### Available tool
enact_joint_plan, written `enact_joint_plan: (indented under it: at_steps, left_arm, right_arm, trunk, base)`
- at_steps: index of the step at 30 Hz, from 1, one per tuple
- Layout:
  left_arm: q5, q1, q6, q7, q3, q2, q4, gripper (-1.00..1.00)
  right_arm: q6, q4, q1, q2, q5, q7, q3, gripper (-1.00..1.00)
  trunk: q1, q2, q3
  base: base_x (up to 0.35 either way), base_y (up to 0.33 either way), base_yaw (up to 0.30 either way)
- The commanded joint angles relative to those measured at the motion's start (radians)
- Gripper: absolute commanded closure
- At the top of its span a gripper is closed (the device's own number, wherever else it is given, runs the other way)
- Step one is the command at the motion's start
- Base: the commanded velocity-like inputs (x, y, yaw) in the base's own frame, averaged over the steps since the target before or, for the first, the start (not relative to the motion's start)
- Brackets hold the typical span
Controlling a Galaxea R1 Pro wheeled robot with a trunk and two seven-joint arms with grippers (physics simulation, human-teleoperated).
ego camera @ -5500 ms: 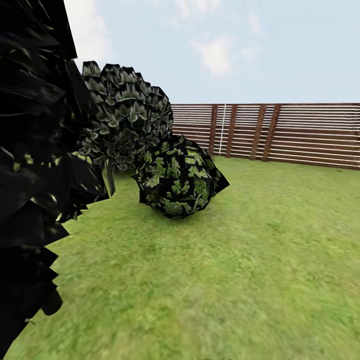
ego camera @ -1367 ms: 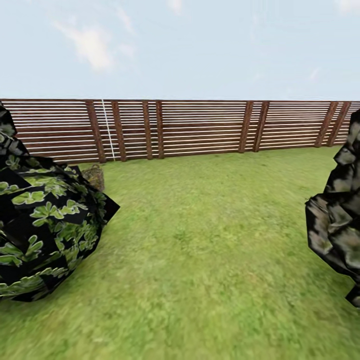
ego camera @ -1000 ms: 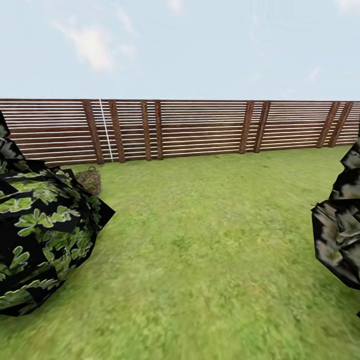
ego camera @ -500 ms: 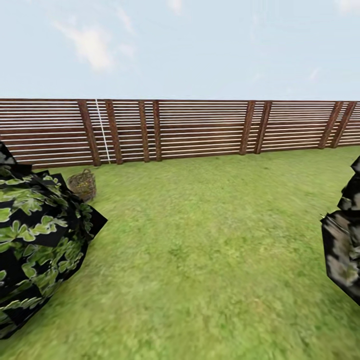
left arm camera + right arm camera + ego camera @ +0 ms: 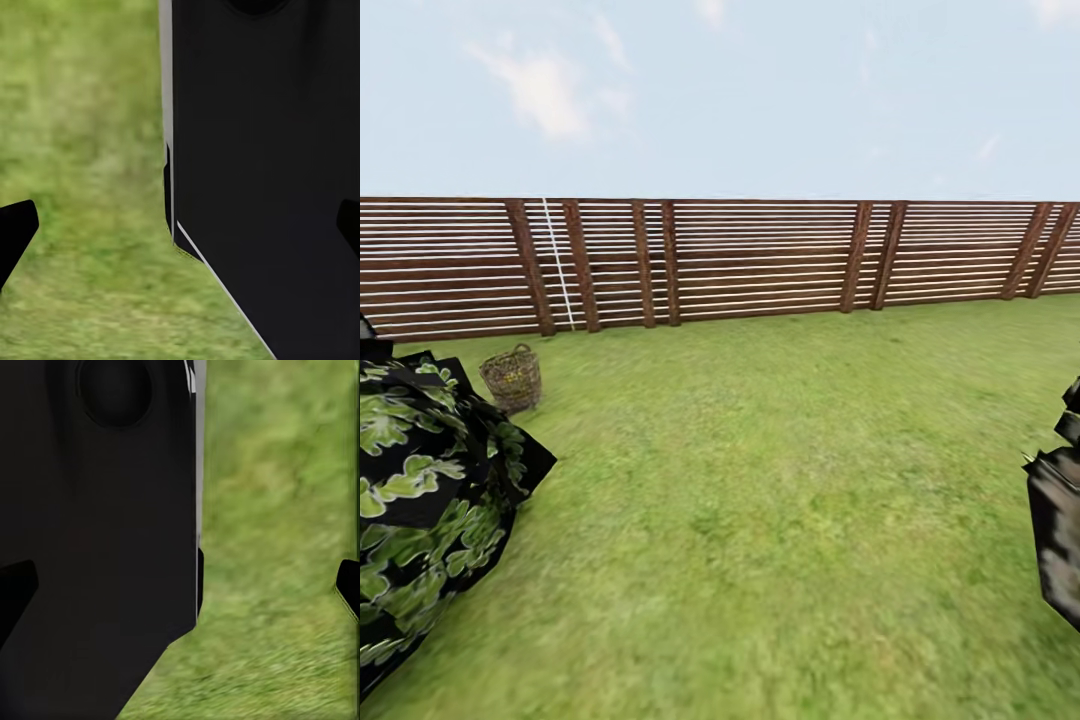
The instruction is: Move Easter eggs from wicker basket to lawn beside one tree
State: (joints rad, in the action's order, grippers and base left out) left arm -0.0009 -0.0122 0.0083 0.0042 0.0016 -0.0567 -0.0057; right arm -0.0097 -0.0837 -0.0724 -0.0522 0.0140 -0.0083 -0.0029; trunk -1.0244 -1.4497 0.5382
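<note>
The wicker basket (image 5: 512, 378) stands on the lawn (image 5: 780, 480) at the far left, close to the fence and just past a bush. Yellowish specks show inside it, but the Easter eggs are too small to make out singly. No tree trunk is in view. In the left wrist view my left gripper (image 5: 180, 229) is open, its dark fingertips (image 5: 15, 232) far apart with nothing between them, over grass beside my black body. My right gripper (image 5: 181, 585) in the right wrist view is likewise open and holds nothing.
A low round bush (image 5: 430, 490) with light green leaf patches fills the near left. A dark grey mass of leaves (image 5: 1060, 530) juts in at the right edge. A brown slatted fence (image 5: 760, 255) closes the lawn at the back. Open grass lies between.
The whole head view has shifted, so the camera has moved. The basket, partly hidden behind the bush before, now stands fully in view. Bush and right-hand leaves have slid outward.
</note>
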Motion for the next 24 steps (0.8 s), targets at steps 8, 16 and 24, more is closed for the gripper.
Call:
enact_joint_plan:
  at_steps: [8,16,24]
  left_arm:
    - [-0.001,0.000,0.001,0.000,0.000,0.000,-0.001,-1.00]
    - [-0.001,0.000,0.001,0.000,0.000,0.000,-0.001,-1.00]
    - [-0.001,0.000,0.001,0.000,0.000,0.000,-0.001,-1.00]
  right_arm:
    - [-0.001,-0.002,-0.001,0.000,0.001,-0.001,0.000,-1.00]
    - [-0.001,-0.002,-0.001,0.000,0.001,-0.001,0.000,-1.00]
    - [-0.001,-0.002,-0.001,0.000,0.001,-0.001,0.000,-1.00]
  trunk:
    - [-0.001,0.000,0.001]
    - [-0.001,0.000,0.001]
    - [-0.001,0.000,0.001]
  base:
    - [0.329,-0.073,0.000]
    - [0.329,-0.073,0.000]
    - [0.328,-0.073,0.000]
